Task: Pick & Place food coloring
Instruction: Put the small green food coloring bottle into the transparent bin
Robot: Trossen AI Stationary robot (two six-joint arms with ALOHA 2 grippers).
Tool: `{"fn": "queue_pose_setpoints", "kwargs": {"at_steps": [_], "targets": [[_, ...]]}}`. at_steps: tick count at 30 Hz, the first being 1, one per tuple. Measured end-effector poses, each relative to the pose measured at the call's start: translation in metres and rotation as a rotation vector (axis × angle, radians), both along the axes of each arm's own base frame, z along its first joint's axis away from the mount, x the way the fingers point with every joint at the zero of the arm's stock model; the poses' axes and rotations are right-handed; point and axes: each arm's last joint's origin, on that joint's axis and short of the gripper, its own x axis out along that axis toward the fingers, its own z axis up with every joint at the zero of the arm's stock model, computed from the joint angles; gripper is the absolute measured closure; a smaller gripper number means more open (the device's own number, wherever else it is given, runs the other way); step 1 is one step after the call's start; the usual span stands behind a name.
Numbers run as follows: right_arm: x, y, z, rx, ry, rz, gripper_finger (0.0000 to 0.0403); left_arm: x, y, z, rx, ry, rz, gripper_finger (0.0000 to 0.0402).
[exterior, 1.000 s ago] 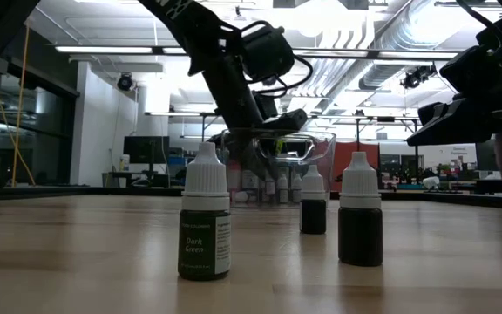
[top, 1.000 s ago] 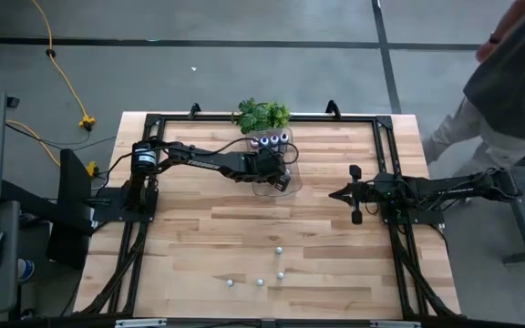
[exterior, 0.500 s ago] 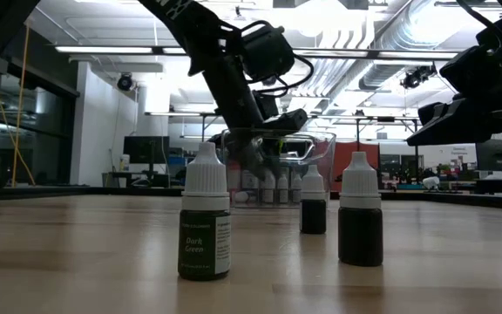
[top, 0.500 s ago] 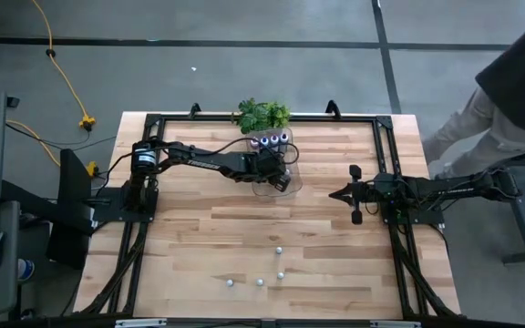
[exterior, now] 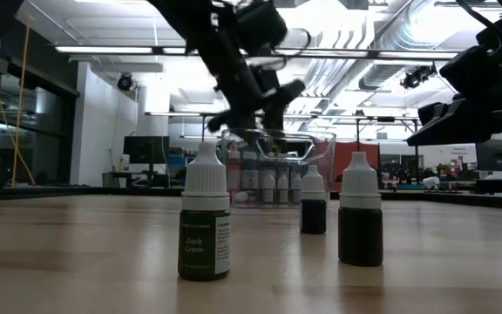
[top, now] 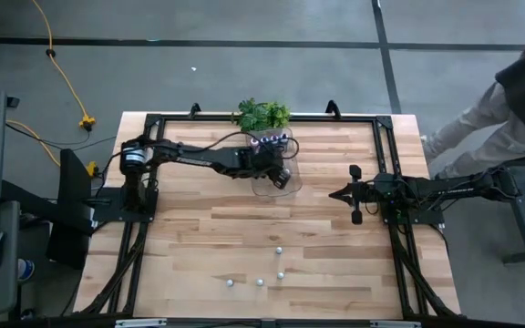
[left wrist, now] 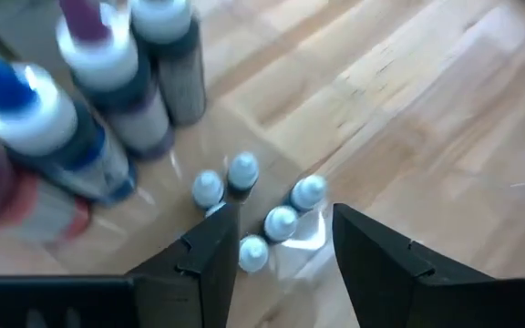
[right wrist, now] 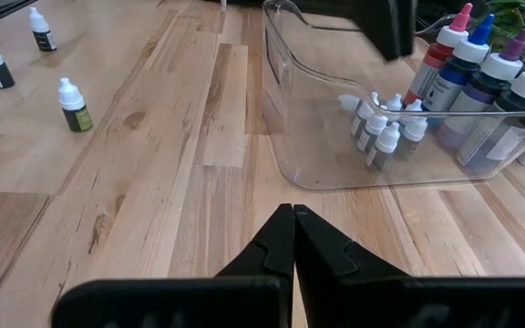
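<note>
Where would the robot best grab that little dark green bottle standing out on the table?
Probably by the white cap, coming straight down from above. The dark green bottle stands upright on the table, its cap topmost and about as wide as the body, so two fingers could close across it. It stands apart from the other loose bottles, leaving room on both sides.

Probably a lab; exposed ceiling ducts (exterior: 382,35); monitors (exterior: 142,150).

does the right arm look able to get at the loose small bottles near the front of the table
Probably yes. The right gripper hangs over bare wood, shut and empty, and nothing stands between it and the loose small bottles; the left gripper is off over the clear tray.
</note>
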Motion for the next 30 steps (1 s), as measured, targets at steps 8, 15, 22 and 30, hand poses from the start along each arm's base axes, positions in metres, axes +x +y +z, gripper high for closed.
{"fn": "queue_pose_setpoints", "kwargs": {"at_steps": [8,15,22,30], "targets": [[0.0,0.0,0.0,0.0,0.001,0.0,0.0402,-0.021,-0.004,0.057,0.104,-0.074,-0.14,0.0231],[0.0,0.0,0.0,0.0,0.0,0.0,0.0402,-0.042,-0.026,0.101,0.112,-0.167,-0.374,0.0231],[0.0,0.0,0.0,0.0,-0.001,0.0,0.0402,-0.047,-0.064,0.109,0.049,-0.211,-0.802,0.0231],[0.0,0.0,0.0,0.0,-0.001,0.0,0.0402,-0.052,-0.105,0.108,0.061,-0.196,-0.968,0.0231]]}}
